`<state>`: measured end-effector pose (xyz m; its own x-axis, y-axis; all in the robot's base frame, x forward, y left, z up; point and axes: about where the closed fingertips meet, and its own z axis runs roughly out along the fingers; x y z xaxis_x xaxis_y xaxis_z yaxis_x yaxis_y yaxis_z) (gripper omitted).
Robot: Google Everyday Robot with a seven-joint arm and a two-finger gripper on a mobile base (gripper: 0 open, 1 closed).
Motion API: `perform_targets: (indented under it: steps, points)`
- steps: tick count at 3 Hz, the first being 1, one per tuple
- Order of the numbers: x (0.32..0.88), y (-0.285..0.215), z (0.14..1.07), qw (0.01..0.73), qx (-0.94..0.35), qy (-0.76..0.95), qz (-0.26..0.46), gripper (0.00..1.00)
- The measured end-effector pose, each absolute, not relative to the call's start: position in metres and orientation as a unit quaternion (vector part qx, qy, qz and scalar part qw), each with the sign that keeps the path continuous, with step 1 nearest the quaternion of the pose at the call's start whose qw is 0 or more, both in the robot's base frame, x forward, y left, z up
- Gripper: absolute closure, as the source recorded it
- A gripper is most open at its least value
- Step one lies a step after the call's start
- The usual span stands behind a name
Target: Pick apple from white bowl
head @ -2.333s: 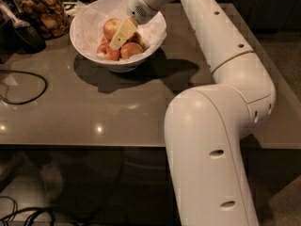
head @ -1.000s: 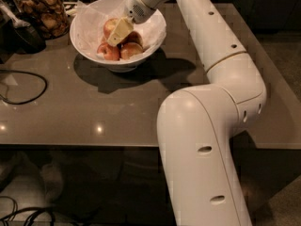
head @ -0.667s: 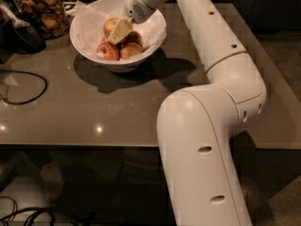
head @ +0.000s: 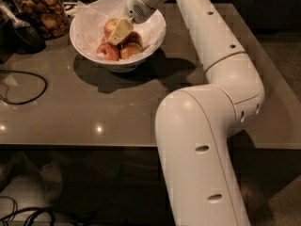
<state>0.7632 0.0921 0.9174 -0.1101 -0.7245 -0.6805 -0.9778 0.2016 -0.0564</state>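
The white bowl, lined with crinkled white paper, stands at the back left of the grey table. Several apples lie in it. The largest, red-orange apple sits at the back of the pile, partly hidden by my gripper. A smaller dark red apple and a yellowish one lie in front. My gripper reaches down into the bowl from the upper right and sits against the right side of the big apple.
A glass jar of brown snacks stands left of the bowl, beside a dark object. A black cable loops on the table's left. My white arm crosses the table's right half. The table's front edge is near.
The arm's lower body has shifted a little to the left. The gripper has stayed in the bowl at the big apple, almost unmoved.
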Motion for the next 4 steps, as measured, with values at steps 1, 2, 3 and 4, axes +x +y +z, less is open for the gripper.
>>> perform_targets:
  steps: [1, 2, 3, 4]
  points:
    - [0.749, 0.102, 0.945, 0.290, -0.591, 0.728, 0.191, 1.00]
    - [0.731, 0.113, 0.977, 0.286, -0.586, 0.738, 0.172, 1.00]
    - [0.711, 0.128, 1.010, 0.292, -0.588, 0.736, 0.165, 1.00]
    - [0.699, 0.136, 1.028, 0.296, -0.589, 0.735, 0.162, 1.00]
